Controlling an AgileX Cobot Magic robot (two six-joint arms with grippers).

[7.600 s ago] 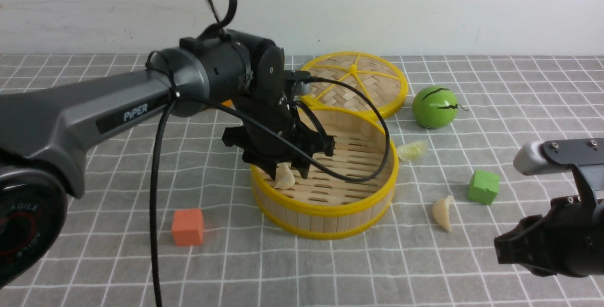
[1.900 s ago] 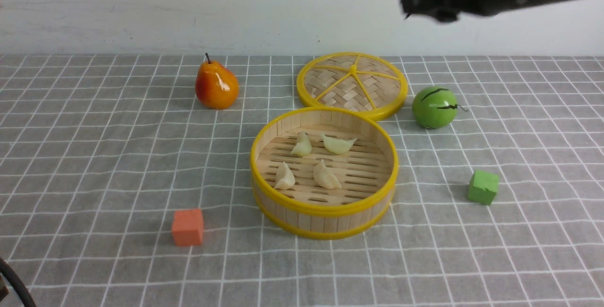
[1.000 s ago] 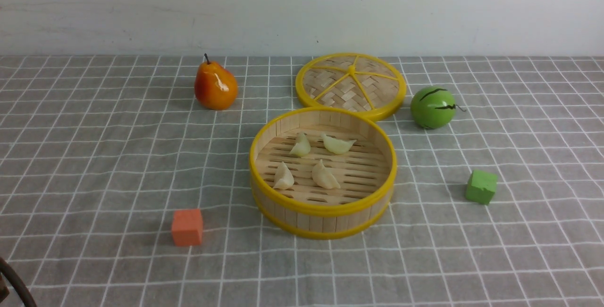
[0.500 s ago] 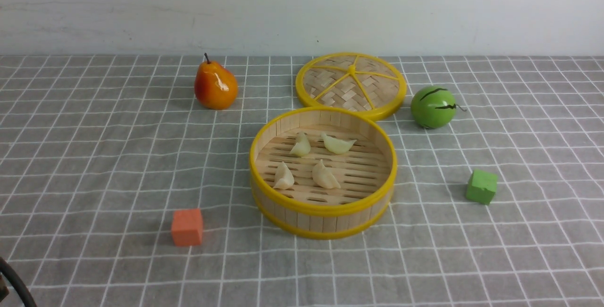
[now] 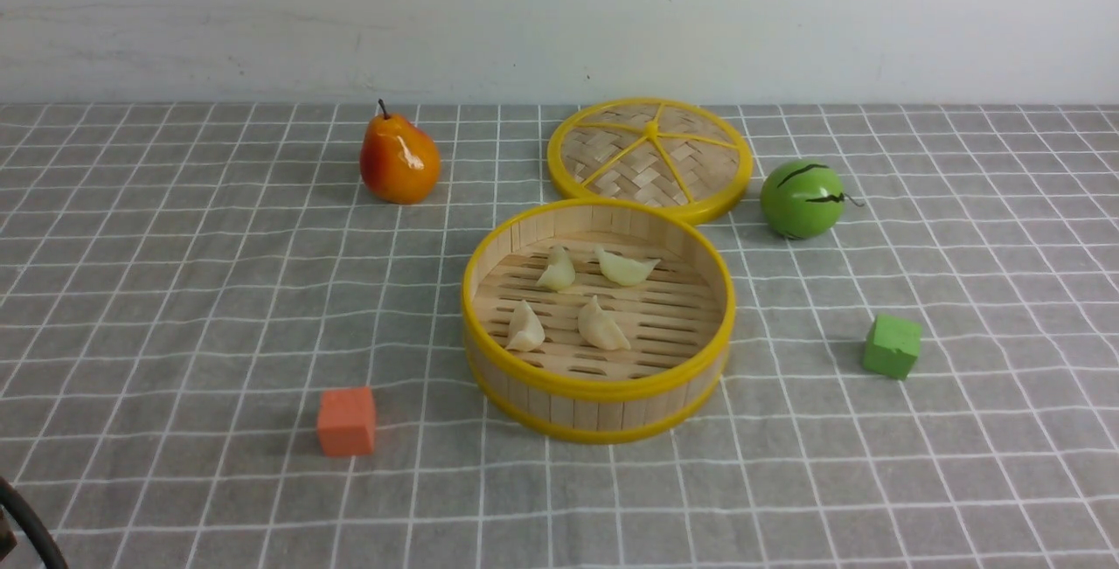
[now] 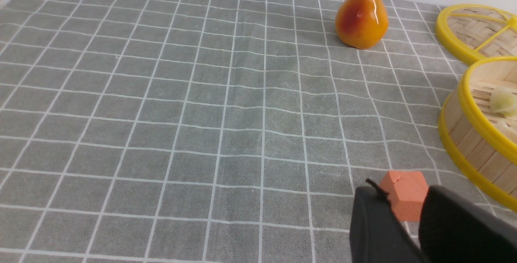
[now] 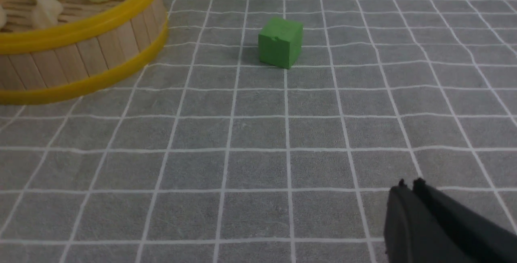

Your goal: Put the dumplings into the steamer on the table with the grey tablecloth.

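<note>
All four dumplings (image 5: 577, 302) sit in the steamer (image 5: 600, 387) on the grey tablecloth (image 5: 175, 289). Left gripper (image 6: 404, 214) hangs parted and empty well short of the orange cube (image 6: 404, 194); right gripper (image 7: 410, 188) is pinched closed, holding nothing

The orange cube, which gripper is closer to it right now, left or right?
Left. The left gripper hangs high and well short of the orange cube, which shows between its parted fingers. The right gripper is beyond the steamer, nearer the green cube.
</note>
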